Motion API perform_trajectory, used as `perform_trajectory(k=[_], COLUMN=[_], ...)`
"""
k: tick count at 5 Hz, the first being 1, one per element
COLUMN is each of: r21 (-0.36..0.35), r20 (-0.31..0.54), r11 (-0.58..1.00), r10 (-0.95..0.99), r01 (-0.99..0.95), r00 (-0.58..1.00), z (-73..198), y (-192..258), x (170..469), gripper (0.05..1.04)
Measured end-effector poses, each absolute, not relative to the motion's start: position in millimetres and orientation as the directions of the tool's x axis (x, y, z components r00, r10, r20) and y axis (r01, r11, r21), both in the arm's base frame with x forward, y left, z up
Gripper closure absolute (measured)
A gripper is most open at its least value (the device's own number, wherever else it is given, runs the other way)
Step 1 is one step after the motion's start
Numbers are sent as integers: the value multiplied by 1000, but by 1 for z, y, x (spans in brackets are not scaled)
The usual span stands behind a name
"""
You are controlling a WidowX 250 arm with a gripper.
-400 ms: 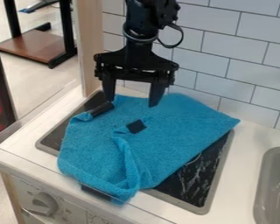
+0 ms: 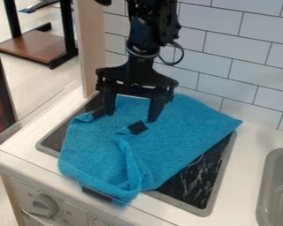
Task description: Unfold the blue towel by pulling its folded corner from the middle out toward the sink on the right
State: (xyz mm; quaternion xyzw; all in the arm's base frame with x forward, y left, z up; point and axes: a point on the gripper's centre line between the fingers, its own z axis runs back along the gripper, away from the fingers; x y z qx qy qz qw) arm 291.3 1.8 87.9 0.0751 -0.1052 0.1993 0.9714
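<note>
Hanging over a rumpled blue cloth (image 2: 173,128), a black gripper (image 2: 130,117) points down with its jaws released and spread wide apart; whether the tips touch the fabric cannot be told. The cloth lies across a black, white-streaked stovetop (image 2: 197,185) set in a gray frame, one corner stretching right onto the white counter (image 2: 250,134) and a folded, bunched end draping toward the front edge. A small dark square patch (image 2: 137,128) sits on the fabric, just beside the right-hand tip as pictured. At front left, a round knob (image 2: 45,205) juts from the stove's face. A gray sink (image 2: 280,194) is at far right, and a white tiled wall (image 2: 238,70) rises behind the counter.
</note>
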Motion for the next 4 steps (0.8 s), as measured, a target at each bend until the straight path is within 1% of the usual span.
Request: perform_trajectory(k=[2,3,4], r21=[83,80,24], r20=[170,154,105], r11=[889,894,909], r10=[432,426,411], r01=[-450,-441,-416], r00=[886,892,905], z=[67,60,44], y=[33,38,40], x=[305,313,319], gripper=[84,84,84])
